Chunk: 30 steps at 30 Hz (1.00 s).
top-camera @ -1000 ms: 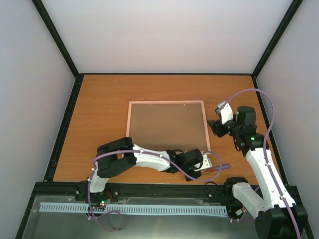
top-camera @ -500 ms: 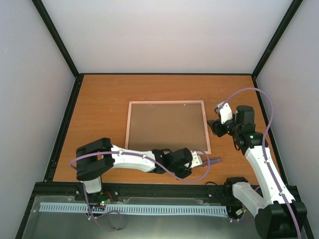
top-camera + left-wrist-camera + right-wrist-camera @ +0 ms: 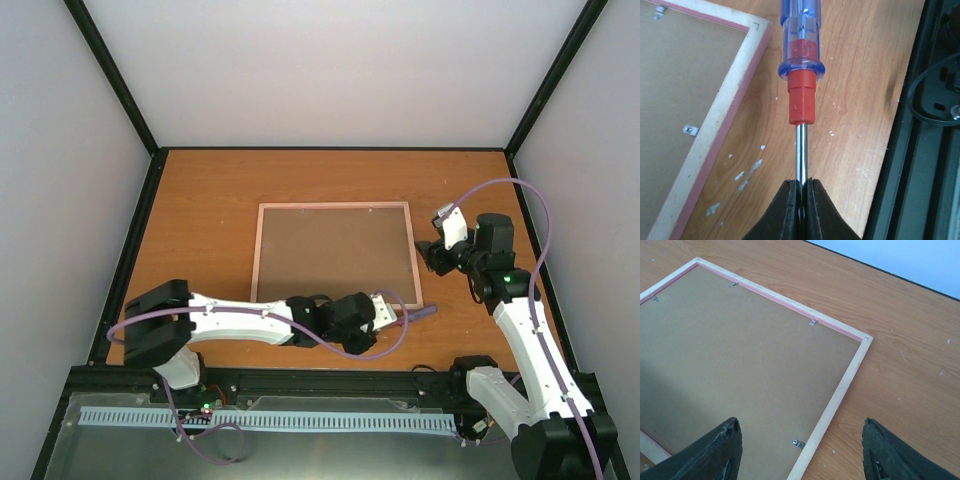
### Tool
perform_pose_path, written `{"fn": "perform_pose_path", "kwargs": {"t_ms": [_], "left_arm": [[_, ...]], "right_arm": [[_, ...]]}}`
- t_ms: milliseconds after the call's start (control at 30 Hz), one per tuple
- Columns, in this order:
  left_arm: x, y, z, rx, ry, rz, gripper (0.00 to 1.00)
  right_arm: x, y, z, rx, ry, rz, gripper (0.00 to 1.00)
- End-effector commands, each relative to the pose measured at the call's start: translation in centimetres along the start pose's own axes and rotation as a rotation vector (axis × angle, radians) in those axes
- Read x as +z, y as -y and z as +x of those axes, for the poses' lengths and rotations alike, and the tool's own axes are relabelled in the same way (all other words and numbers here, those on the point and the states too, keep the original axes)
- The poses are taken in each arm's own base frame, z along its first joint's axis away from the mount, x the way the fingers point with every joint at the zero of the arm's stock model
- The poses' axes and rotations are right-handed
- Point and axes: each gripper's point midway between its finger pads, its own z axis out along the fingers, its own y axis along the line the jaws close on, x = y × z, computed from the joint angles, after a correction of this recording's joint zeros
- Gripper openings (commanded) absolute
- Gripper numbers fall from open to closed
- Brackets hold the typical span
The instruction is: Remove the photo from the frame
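Observation:
The pink frame [image 3: 334,253] lies face down mid-table, its brown board back up and held by small metal clips [image 3: 798,443]. The photo is hidden under the board. My left gripper [image 3: 388,312] is shut on the metal shaft of the screwdriver [image 3: 801,150]. The screwdriver's blue-and-red handle [image 3: 801,45] points away, just off the frame's near right corner [image 3: 756,31]. My right gripper [image 3: 432,256] is open and empty, hovering over the frame's right edge [image 3: 840,390]. Its fingers [image 3: 725,445] straddle that rail.
A black rail [image 3: 930,125] runs along the table's near edge, close to the right of the screwdriver. Grey walls with black posts enclose the table. A purple cable [image 3: 520,190] loops above the right arm.
My left arm has swung left and carried the screwdriver up and left, closer to the frame's near right corner. The right arm has barely moved.

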Motion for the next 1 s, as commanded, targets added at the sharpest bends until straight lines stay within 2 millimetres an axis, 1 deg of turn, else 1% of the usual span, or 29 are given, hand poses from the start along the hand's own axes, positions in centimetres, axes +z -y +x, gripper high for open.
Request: {"fn": "perform_pose_path", "kwargs": {"t_ms": [0, 67, 133, 167, 267, 333, 367, 400, 433, 467, 567, 600, 667, 833, 967], "left_arm": [[-3.2, 0.1, -2.1, -0.026, 0.104, -0.002, 0.01], [-4.2, -0.1, -2.3, -0.032, 0.132, -0.007, 0.01], [-4.8, -0.3, -1.8, -0.042, 0.138, -0.011, 0.01], [-5.2, -0.3, -2.2, -0.05, 0.173, -0.009, 0.01], [-6.3, -1.1, -1.7, -0.073, 0.22, -0.032, 0.01], [-7.3, -1.9, -1.8, -0.091, 0.276, -0.059, 0.01], [-7.6, -2.6, -1.6, -0.099, 0.301, -0.084, 0.01], [-8.3, -3.0, -2.0, -0.109, 0.339, -0.096, 0.01], [-8.8, -3.7, -2.0, -0.123, 0.367, -0.118, 0.01], [-9.2, -4.2, -1.9, -0.132, 0.387, -0.129, 0.01], [-10.6, -5.0, -2.5, -0.135, 0.454, -0.111, 0.01], [-11.1, -5.3, -2.8, -0.135, 0.475, -0.108, 0.01], [-11.9, -5.8, -3.2, -0.119, 0.516, -0.108, 0.01], [-13.3, -5.5, -4.8, -0.075, 0.595, -0.032, 0.01], [-13.4, -5.2, -5.8, -0.062, 0.604, 0.005, 0.01]], "right_arm": [[0.1, 0.3, -0.2, 0.007, 0.011, 0.005, 0.65], [0.0, 0.3, -0.4, 0.008, 0.016, 0.009, 0.65], [-0.3, 0.3, -0.8, 0.018, 0.022, 0.007, 0.65], [-0.5, 0.0, -1.1, 0.022, 0.026, -0.01, 0.65], [-1.1, -1.6, -1.8, 0.046, 0.016, -0.108, 0.65], [-1.0, -3.1, -1.9, 0.071, -0.013, -0.217, 0.66], [-1.0, -3.7, -1.9, 0.082, -0.029, -0.263, 0.66], [-1.0, -4.3, -2.0, 0.094, -0.043, -0.31, 0.67], [-1.1, -4.9, -2.1, 0.103, -0.056, -0.356, 0.68], [-1.3, -5.5, -2.4, 0.105, -0.062, -0.406, 0.7], [-1.9, -7.1, -2.9, 0.118, -0.088, -0.537, 0.74], [-2.0, -7.4, -3.3, 0.118, -0.087, -0.568, 0.79], [-2.3, -8.2, -3.5, 0.12, -0.085, -0.636, 0.82], [-3.2, -10.1, -3.2, 0.119, -0.08, -0.802, 0.83], [-4.3, -11.5, -3.1, 0.097, -0.042, -0.92, 0.81]]}}
